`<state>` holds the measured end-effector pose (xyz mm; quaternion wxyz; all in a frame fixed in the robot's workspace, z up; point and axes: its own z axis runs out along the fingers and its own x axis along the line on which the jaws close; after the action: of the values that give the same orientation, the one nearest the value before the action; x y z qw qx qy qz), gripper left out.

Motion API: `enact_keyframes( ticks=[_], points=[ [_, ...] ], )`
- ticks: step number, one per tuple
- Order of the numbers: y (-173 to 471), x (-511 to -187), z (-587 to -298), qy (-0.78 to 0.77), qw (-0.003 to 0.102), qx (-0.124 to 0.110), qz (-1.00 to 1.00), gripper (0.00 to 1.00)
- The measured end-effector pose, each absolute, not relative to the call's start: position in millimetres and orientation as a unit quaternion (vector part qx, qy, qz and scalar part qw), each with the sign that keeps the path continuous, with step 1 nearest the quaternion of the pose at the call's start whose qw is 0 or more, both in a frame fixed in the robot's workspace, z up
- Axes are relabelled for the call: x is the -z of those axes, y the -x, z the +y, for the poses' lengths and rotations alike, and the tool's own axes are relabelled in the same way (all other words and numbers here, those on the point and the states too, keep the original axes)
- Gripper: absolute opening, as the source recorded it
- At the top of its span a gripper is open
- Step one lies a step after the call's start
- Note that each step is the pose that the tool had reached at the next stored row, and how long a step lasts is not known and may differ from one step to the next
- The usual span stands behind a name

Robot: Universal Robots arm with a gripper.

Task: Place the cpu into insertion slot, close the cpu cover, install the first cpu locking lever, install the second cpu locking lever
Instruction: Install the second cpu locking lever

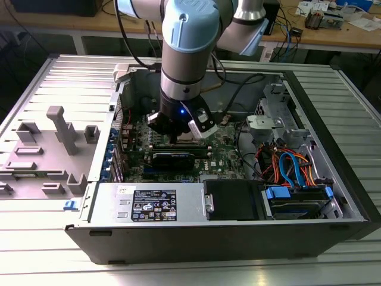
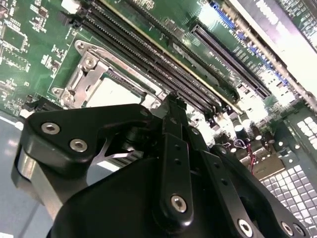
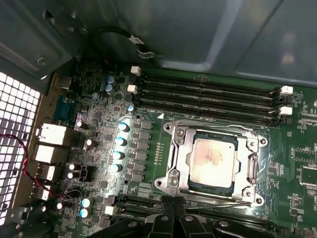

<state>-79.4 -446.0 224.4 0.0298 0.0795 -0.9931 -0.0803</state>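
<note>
While the open computer case (image 1: 238, 196) lies on its side on the ribbed metal table (image 1: 47, 89), the robot arm (image 1: 187, 53) reaches down into it over the green motherboard (image 1: 226, 149). Four long black memory slots (image 3: 208, 96) run just beside the socket. Within that socket the cpu cover (image 3: 250, 163) lies flat, its square window framing the cpu (image 3: 212, 157), whose dull silver top shows seated inside. The gripper (image 3: 173, 210) hangs at the socket's edge with its fingers (image 2: 173, 129) pressed together, clenched on nothing I can make out, tips near a thin lever (image 3: 218, 202).
</note>
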Motion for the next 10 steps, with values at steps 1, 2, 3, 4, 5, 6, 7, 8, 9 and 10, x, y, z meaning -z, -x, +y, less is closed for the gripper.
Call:
enact_keyframes(
  ticks=[1, 2, 3, 4, 5, 6, 7, 8, 9, 10],
  points=[
    [79.4, -224.1, -446.8, -0.080, 0.030, 0.080, -0.993, 0.11],
    [79.4, -224.1, -447.8, -0.081, 0.030, 0.080, -0.993, 0.11],
    [79.5, -224.1, -448.7, -0.082, 0.030, 0.080, -0.993, 0.11],
    [79.7, -224.1, -449.3, -0.083, 0.030, 0.081, -0.993, 0.11],
    [79.9, -224.0, -449.7, -0.084, 0.030, 0.083, -0.993, 0.11],
    [80.0, -223.7, -449.7, -0.084, 0.030, 0.085, -0.992, 0.11],
    [80.1, -223.1, -449.7, -0.085, 0.030, 0.087, -0.992, 0.11],
    [80.6, -221.5, -449.7, -0.085, 0.029, 0.090, -0.992, 0.11],
    [81.3, -219.6, -449.8, -0.086, 0.029, 0.093, -0.992, 0.11],
    [81.6, -218.8, -449.7, -0.086, 0.029, 0.096, -0.991, 0.11]
  ],
)
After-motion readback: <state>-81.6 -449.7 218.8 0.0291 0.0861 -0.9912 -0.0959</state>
